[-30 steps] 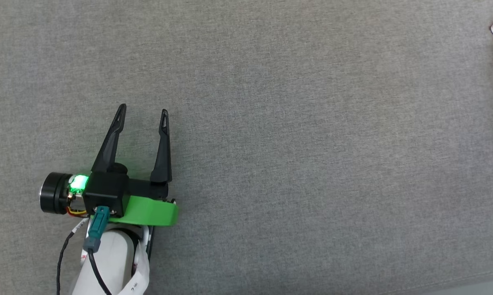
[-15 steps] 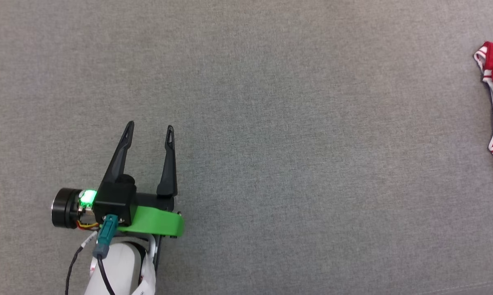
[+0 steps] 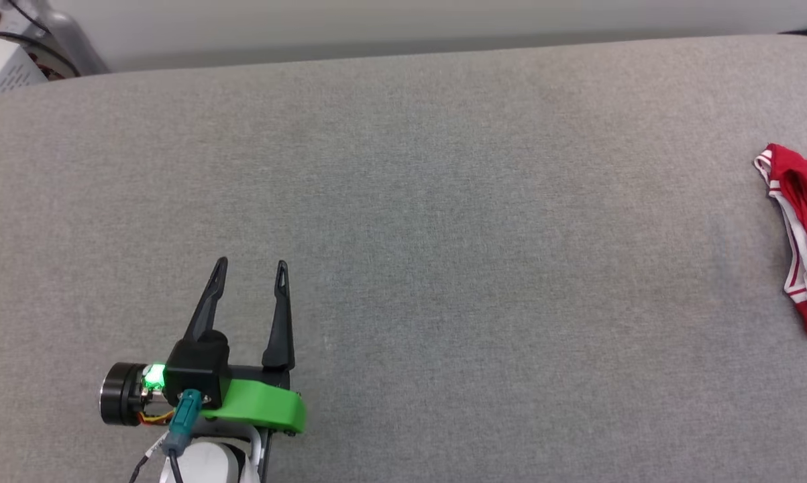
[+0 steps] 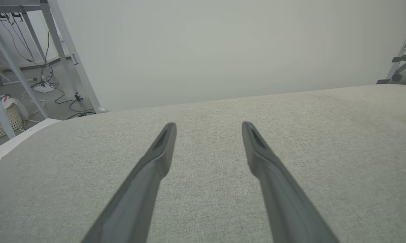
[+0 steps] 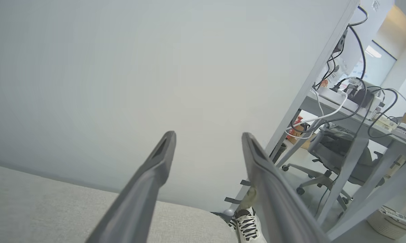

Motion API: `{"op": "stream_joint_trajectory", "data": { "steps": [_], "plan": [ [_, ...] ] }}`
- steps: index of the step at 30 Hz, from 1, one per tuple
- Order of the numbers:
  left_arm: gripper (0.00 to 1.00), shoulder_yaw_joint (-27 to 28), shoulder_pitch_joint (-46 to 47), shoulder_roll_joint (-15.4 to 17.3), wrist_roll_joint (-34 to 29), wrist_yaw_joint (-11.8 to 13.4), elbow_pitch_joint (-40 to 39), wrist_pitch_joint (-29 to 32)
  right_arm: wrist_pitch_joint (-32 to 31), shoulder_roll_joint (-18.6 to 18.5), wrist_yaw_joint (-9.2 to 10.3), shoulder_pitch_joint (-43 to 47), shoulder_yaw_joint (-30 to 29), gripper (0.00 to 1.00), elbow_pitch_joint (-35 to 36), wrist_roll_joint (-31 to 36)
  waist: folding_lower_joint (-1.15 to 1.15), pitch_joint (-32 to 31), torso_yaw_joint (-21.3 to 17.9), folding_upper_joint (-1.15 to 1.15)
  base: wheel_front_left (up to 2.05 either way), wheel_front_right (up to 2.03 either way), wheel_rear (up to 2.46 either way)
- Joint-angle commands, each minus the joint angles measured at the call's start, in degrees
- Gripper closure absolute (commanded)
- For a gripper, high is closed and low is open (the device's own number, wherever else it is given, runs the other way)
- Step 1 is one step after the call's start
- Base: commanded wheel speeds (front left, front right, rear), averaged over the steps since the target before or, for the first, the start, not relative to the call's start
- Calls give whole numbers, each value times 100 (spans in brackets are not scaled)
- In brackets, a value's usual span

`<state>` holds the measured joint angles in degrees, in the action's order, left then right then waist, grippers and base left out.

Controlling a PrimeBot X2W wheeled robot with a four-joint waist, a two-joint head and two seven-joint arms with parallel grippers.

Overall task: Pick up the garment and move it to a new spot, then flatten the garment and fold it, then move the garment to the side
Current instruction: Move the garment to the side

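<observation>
Left end effector [image 3: 251, 263] and right end effector [image 5: 208, 134] splayed, empty; garment [image 3: 804, 194] partly cut off

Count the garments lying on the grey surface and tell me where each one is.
1: the garment lies bunched on the grey surface at the head view's far right edge, cut off by the frame, so part of it is hidden.

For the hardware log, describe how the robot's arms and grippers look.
The left gripper has two long, tapering black fingers with slotted tips on a black block. It also has a bright green bracket, a lit green lamp, a black cylinder, a teal plug with a black cable, and a white forearm. The right gripper shows matching dark grey fingers.
</observation>
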<state>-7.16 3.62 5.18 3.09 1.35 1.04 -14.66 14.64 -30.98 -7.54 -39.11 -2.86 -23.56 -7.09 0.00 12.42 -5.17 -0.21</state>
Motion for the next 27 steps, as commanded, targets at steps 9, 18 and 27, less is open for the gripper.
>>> {"op": "stream_joint_trajectory", "data": {
  "steps": [9, 18, 27],
  "plan": [
    [0, 61, -197, -68, 76, 25, 141, -34, 35, 1217, 5, 1445, -158, 0, 1756, 183, 0, -595, 523, 21, 0, 0, 0],
    [0, 167, -387, -90, 65, 15, 262, -34, 35, 2203, 5, 2804, 57, 0, 2050, -14, 0, -933, 709, 21, 0, 0, 0],
    [0, 164, -559, -109, 43, -27, 323, -34, 36, 2545, 5, 3698, 89, 0, 2076, -134, 0, -1120, 796, 21, 0, 0, 0]
  ]
}}
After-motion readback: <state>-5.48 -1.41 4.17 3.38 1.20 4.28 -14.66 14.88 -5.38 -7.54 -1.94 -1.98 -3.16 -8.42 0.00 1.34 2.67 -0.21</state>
